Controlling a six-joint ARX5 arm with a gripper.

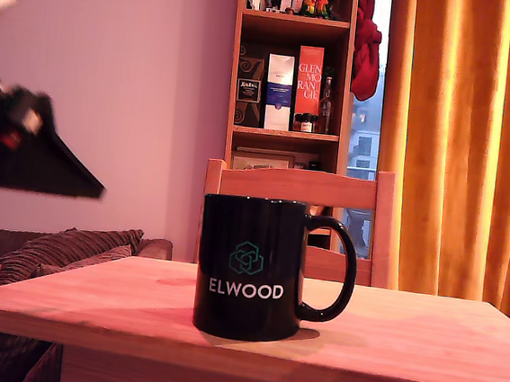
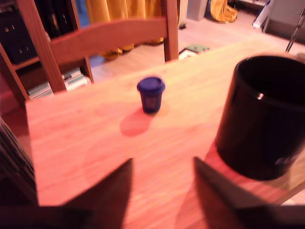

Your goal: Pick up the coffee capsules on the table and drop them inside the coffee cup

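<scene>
One blue capsule (image 2: 151, 94) stood on the tabletop (image 2: 95, 143) near its far edge, ungrasped; gripper (image 2: 163, 167) jaws gaped empty, coffee cup (image 2: 264, 119) apparently unfilled.

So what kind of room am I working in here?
Probably a home living or dining room: a bookshelf holding books and bottle boxes, orange curtains, a cushioned sofa, and a wooden chair behind the table.

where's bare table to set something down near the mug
Bare table lies between the blue capsule and the open fingers, and behind the capsule toward the chair. Only the black mug crowds one side.
</scene>
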